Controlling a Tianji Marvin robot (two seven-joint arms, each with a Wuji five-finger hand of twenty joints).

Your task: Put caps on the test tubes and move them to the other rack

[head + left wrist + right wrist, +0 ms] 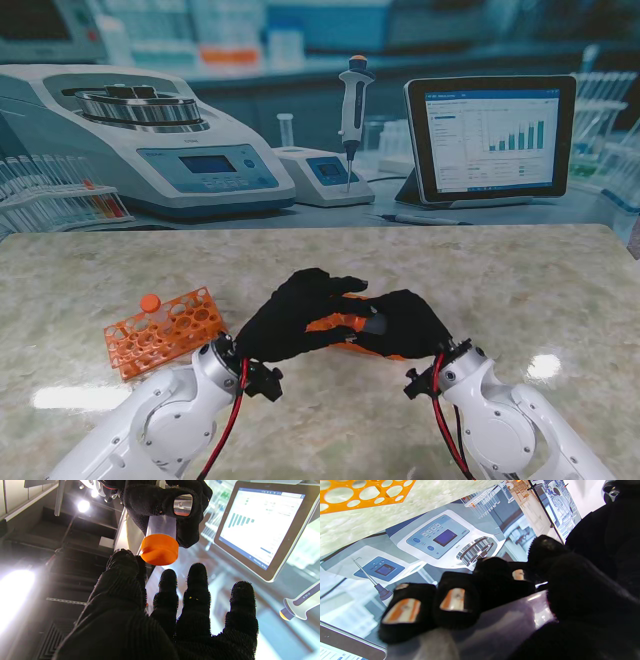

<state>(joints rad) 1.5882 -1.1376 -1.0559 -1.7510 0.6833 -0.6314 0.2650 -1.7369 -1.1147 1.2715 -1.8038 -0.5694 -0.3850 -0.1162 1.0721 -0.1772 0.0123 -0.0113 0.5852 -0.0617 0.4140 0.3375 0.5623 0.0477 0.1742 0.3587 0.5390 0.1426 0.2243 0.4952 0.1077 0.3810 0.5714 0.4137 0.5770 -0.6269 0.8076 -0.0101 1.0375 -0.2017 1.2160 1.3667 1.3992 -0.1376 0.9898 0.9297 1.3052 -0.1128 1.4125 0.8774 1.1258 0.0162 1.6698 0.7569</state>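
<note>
Right hand (172, 507) is gripping a clear test tube (161, 526) with an orange cap (160, 548) on it, mid-air over the table (500, 290). Left hand (160, 615) is spread, holding nothing, thumb tip touching the cap. Orange rack (165, 330) is sitting well left with one capped tube.

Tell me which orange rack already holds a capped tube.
The orange rack on the left: one orange-capped tube stands at its far end. The other rack sits mostly hidden under both hands.
</note>
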